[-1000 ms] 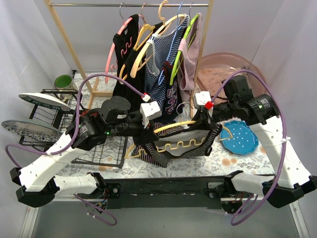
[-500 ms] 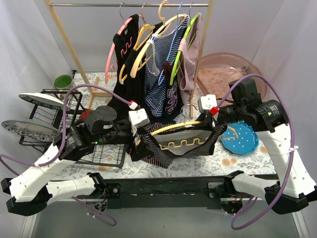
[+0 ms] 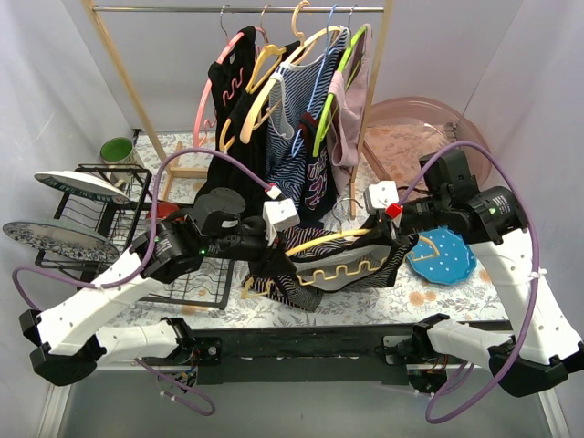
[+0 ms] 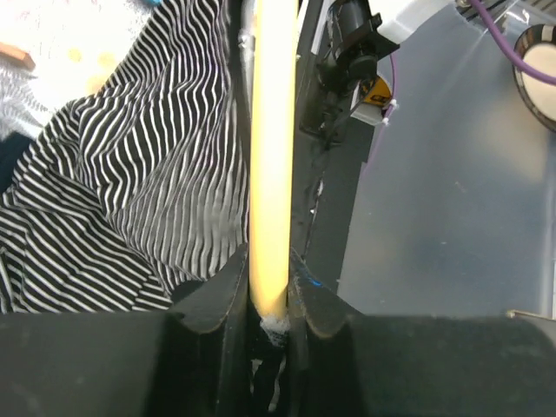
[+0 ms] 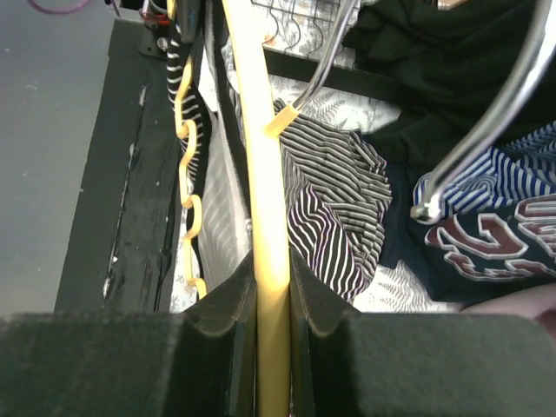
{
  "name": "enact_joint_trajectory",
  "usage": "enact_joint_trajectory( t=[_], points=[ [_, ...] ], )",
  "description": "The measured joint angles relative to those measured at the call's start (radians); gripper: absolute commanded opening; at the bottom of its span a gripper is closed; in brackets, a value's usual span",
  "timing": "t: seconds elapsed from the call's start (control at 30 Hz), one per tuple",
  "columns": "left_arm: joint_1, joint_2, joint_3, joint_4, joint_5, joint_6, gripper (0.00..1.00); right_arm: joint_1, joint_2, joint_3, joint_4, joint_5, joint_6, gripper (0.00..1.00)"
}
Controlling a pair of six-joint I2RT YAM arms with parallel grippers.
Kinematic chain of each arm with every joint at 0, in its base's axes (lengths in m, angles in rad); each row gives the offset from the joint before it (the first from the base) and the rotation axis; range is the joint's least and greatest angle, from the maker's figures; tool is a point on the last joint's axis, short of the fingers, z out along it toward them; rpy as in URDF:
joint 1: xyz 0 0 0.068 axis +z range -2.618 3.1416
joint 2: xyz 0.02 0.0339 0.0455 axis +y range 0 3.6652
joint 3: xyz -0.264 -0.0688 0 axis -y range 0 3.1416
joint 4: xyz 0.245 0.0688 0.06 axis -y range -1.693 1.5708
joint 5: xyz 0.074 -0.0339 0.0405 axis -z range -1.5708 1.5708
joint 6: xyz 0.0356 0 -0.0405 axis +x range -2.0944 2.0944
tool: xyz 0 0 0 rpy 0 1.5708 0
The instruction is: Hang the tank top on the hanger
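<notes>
Top view shows the hanger (image 3: 321, 239) held up over the table (image 3: 438, 297), between the two arms. The left claw (image 3: 258, 253) pinches one end of it. The right claw (image 3: 378, 226) pinches the other end. The tank top (image 3: 297, 292) hangs draped around the hanger.

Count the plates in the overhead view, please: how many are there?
3. Two are at the wire rack on the far left: a pale plate above and a patterned one nearer. A blue dotted plate lies at right. The tank top might hide more.
</notes>
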Motion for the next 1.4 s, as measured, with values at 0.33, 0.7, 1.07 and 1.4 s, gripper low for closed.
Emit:
enact_joint_trajectory(
  t=[0.33, 0.7, 1.07, 1.4],
  points=[
    [-0.009, -0.073, -0.067, 0.045, -0.009, -0.068, 0.0, 0.013, -0.004, -0.018, 0.003, -0.023, -0.002, 0.11],
    [-0.005, -0.244, -0.097, -0.132, -0.156, -0.224, 0.0, -0.01, 0.007, 0.012, 0.057, -0.053, 0.094, 0.85],
    [-0.005, -0.37, -0.082, -0.338, -0.412, -0.382, 0.0, -0.233, -0.028, 0.026, 0.264, 0.012, 0.307, 0.86],
    [-0.005, -0.455, 0.078, -0.526, -0.806, -0.576, 0.0, -0.296, -0.035, -0.125, 0.351, -0.012, 0.36, 0.85]
  ],
)
